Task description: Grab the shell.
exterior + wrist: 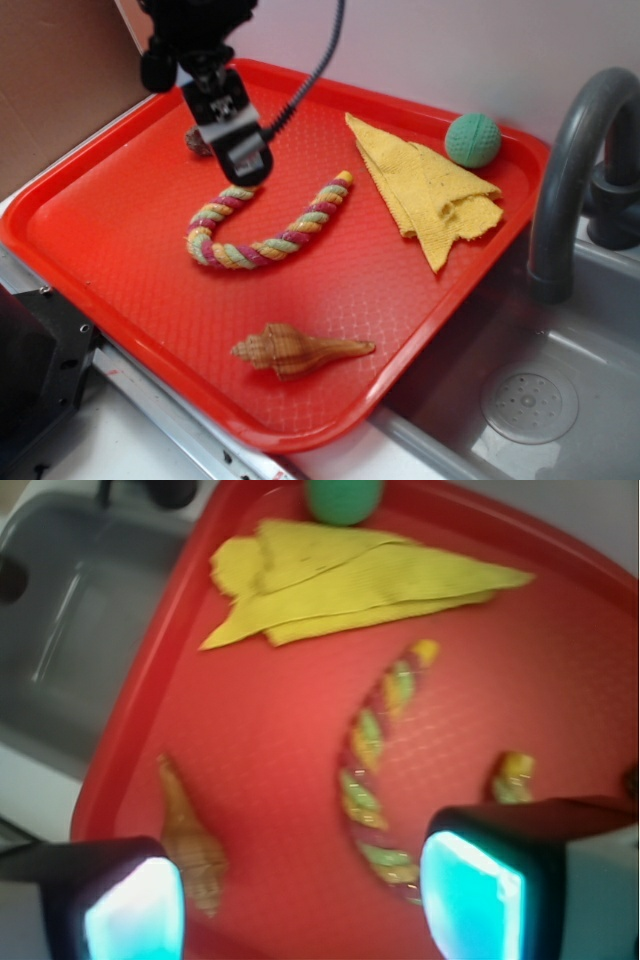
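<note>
1. Nearest the wrist camera were the two black fingers with glowing cyan pads (470, 895), standing well apart with nothing between them; the black claw (243, 160) hung open above the far left part of the tray.
2. Just under and beside the claw lay the striped braided rope of pink, green and yellow strands (268, 225), curved like a J, one end right below the fingertips.
3. Behind the claw a small dark reddish-brown lump (197, 142) sat partly hidden by it.
4. The elongated tan-and-brown striped spiral seashell (298, 349) lay flat near the tray's front edge, well apart from the claw, with the rope between them; its thin tail pointed right.
5. In the wrist view the seashell (190, 840) showed at lower left, partly behind the left finger.
6. A folded yellow woven cloth (428, 188) lay to the right, and a round green textured ball (472, 139) beyond it.
7. All rested on the red plastic tray (110, 260), beside a grey sink (560, 360) with a dark curved faucet (570, 170).
</note>
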